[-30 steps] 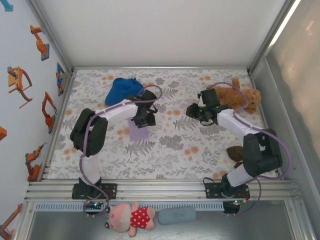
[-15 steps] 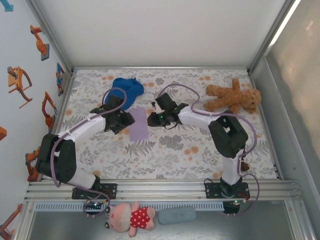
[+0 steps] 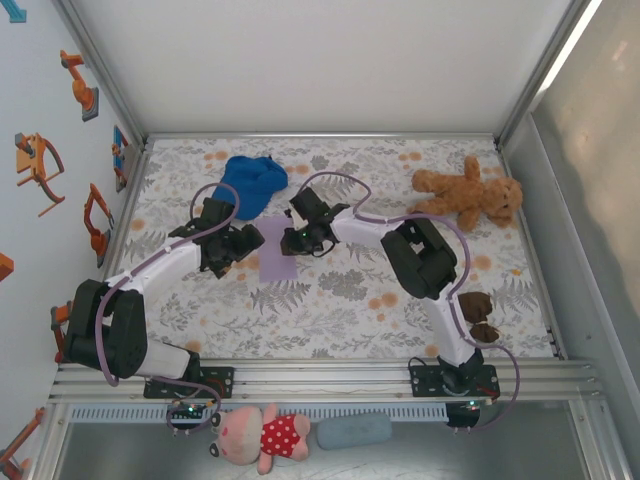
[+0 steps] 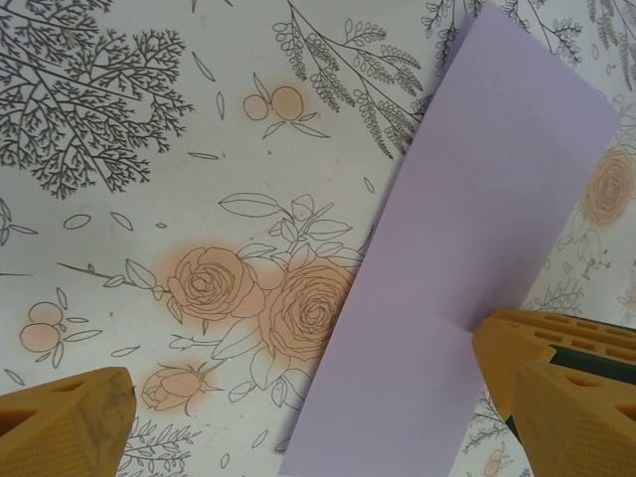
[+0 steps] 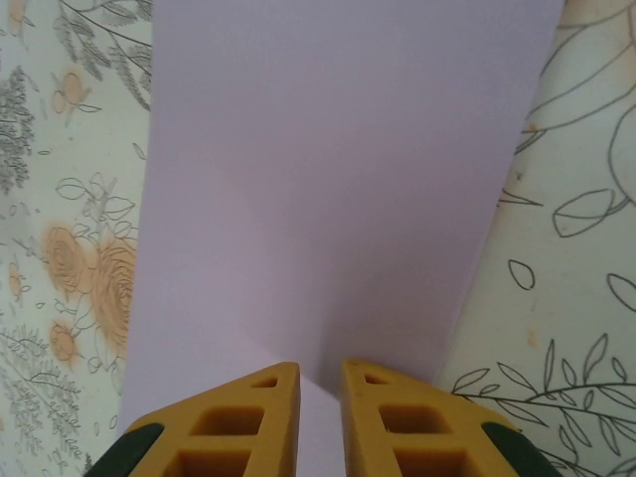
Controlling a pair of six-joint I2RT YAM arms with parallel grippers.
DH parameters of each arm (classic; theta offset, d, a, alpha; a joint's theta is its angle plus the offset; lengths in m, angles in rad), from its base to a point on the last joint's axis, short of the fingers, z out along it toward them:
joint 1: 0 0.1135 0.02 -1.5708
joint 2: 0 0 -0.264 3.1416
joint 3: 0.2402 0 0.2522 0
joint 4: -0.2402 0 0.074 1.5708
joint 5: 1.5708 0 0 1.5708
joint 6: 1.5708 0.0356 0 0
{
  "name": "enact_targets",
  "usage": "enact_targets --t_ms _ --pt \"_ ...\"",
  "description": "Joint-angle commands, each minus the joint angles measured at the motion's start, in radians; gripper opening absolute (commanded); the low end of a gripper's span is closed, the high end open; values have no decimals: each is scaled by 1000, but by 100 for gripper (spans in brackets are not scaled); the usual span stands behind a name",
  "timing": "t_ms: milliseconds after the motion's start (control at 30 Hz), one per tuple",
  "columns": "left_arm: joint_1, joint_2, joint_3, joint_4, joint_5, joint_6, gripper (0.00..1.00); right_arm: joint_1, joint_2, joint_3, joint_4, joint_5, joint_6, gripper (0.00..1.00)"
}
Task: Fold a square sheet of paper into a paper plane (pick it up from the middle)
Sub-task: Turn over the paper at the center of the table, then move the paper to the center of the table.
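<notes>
The lavender paper [image 3: 277, 250] lay on the floral table [image 3: 350, 300] left of centre in the top view, below the blue cap [image 3: 248, 180]; the left gripper [image 4: 318, 417] gaped wide, its lower-right finger [image 4: 566, 388] at the paper's edge; the right gripper [image 5: 320, 397] had nearly closed over the paper's middle; whether it pinched, I could not tell.

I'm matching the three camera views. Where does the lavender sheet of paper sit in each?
Top external: lavender sheet, centre-left, below the blue cap.
Left wrist: sheet, a diagonal strip across the right half.
Right wrist: sheet, spanning the middle, top to bottom.
Shared landmark: the floral tablecloth beneath it.
</notes>
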Motion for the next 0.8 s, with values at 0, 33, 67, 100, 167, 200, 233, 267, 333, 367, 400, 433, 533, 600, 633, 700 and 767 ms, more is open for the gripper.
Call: enact_targets --t_ms 0,33,67,100,167,200,233,267,333,367,400,433,533,600,633,700,767 --pt "2 -10 -10 40 57 23 96 -15 -7 -20 -63 45 -29 18" --pt "1 -5 -8 52 77 23 96 -23 -16 -40 -63 51 -31 18" --pt "-1 0 -7 60 94 27 96 -32 -23 -61 -61 53 -32 18" --pt "-9 6 -3 72 109 34 96 -42 -37 -84 -57 55 -34 18" --pt "-29 16 13 75 114 46 96 -65 -64 -134 -52 63 -41 18" --pt "-39 24 23 73 116 49 96 -78 -82 -163 -50 64 -44 18" --pt "-51 34 32 74 121 51 96 -94 -101 -194 -45 64 -46 18" --pt "-60 43 41 73 128 54 96 -107 -121 -225 -39 62 -47 18" --pt "-88 62 53 79 135 55 96 -142 -174 -301 -20 54 -49 17" --pt "-101 69 56 92 143 52 96 -159 -197 -332 -10 47 -52 17" --pt "-114 78 56 110 158 50 96 -181 -225 -363 2 36 -54 17" --pt "-125 88 55 132 173 42 96 -202 -250 -387 14 20 -54 17" --pt "-148 122 47 216 238 8 97 -243 -316 -426 45 -45 -55 17" --pt "-160 141 38 273 276 -21 97 -255 -360 -440 70 -75 -37 17" --pt "-166 152 33 302 292 -37 97 -260 -379 -447 91 -84 -20 18" --pt "-176 171 23 348 316 -65 100 -268 -403 -458 124 -91 21 18" --pt "-189 192 22 372 327 -81 94 -274 -398 -458 138 -79 49 18"
